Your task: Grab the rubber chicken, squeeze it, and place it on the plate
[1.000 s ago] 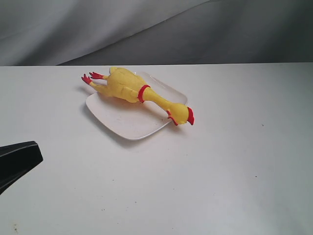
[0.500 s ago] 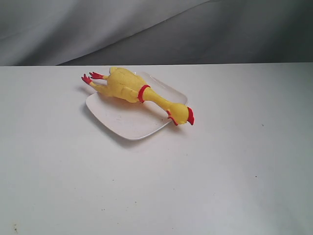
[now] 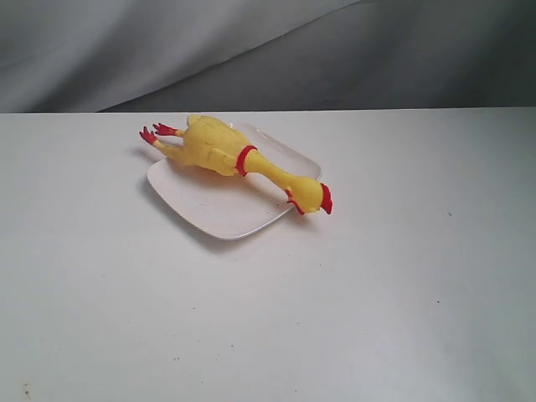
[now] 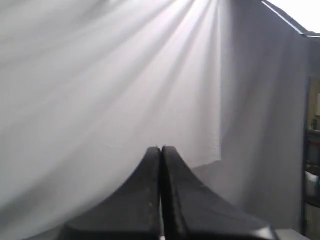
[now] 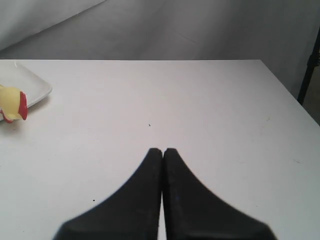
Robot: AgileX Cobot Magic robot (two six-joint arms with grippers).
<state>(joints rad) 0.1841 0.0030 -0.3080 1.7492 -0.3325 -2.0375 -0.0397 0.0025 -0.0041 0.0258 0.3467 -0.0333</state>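
Observation:
The yellow rubber chicken [image 3: 226,151] lies across the white plate [image 3: 218,213] at the back middle of the table, its red feet past the plate's far left edge and its red-combed head over the right rim. Neither arm shows in the exterior view. My left gripper [image 4: 161,149] is shut and empty, facing a grey cloth backdrop. Over bare table, well away from the plate, my right gripper [image 5: 162,150] is shut and empty too. Its wrist view catches the chicken's head [image 5: 12,103] and a corner of the plate [image 5: 35,85] at the frame's edge.
The white table [image 3: 352,301] runs wide around the plate, with a few dark specks on it. A grey cloth backdrop [image 3: 268,50] hangs behind the far edge. In the right wrist view the table's side edge [image 5: 292,95] shows, with a dark stand [image 5: 310,70] beyond it.
A black gripper tip that showed at the left edge of the exterior view a second ago has left the frame. The chicken and plate have not moved.

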